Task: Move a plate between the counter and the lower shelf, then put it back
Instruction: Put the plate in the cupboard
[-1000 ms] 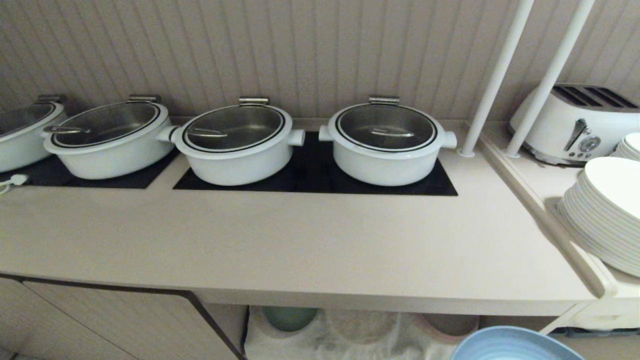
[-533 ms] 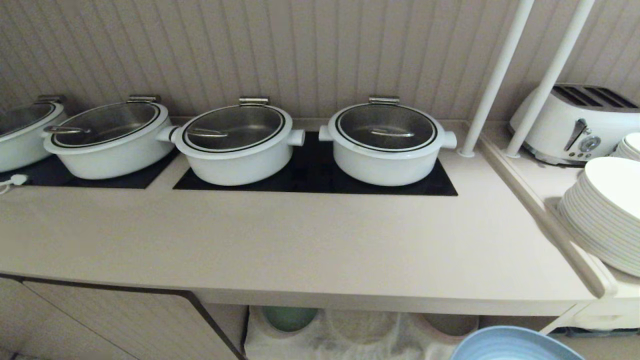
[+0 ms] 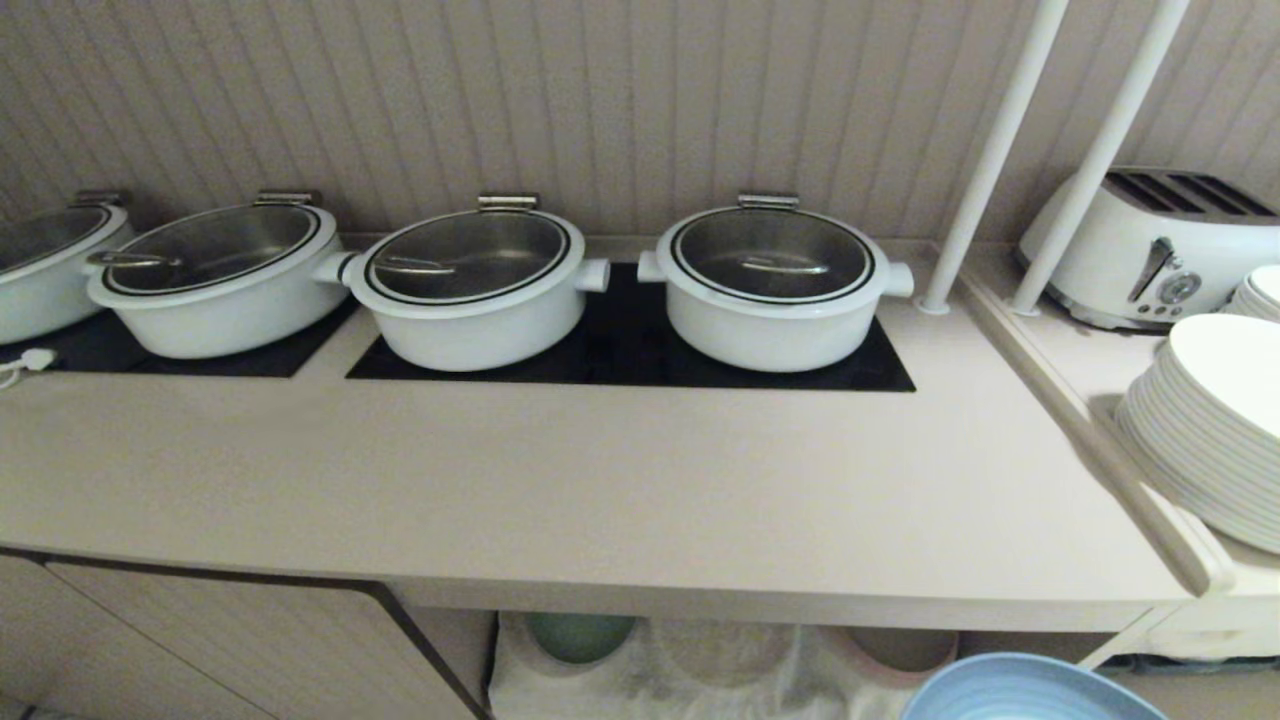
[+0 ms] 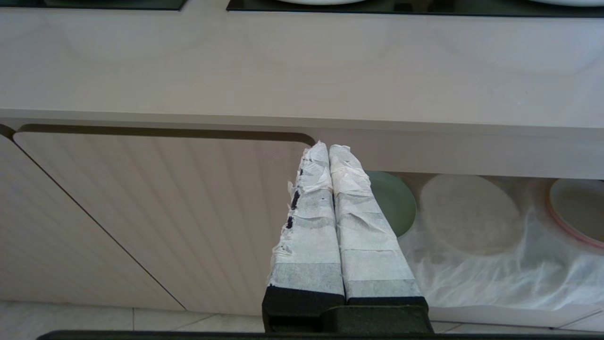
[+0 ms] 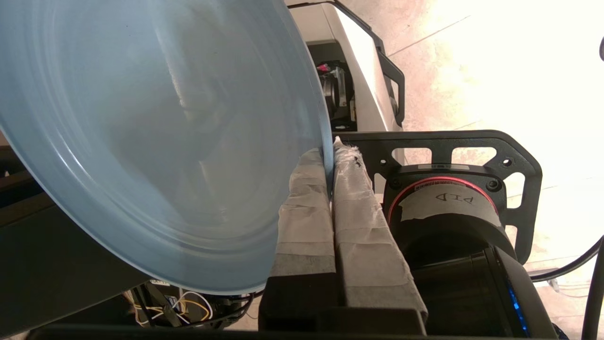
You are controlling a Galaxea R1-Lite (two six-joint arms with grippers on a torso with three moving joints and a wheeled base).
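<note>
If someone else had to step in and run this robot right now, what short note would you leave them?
Right claw: shut on the rim of the light-blue plate, held in the air low and in front of the counter, at the bottom right of the head view.
Left claw: shut, empty, parked facing the cabinet below the counter.
Lower shelf: white cloth, a green plate and a pink-edged plate on it.
Done: plate is gripped.
Left: it rests on neither surface yet; set it down and release. Which leg of the trip this is, I cannot tell.
</note>
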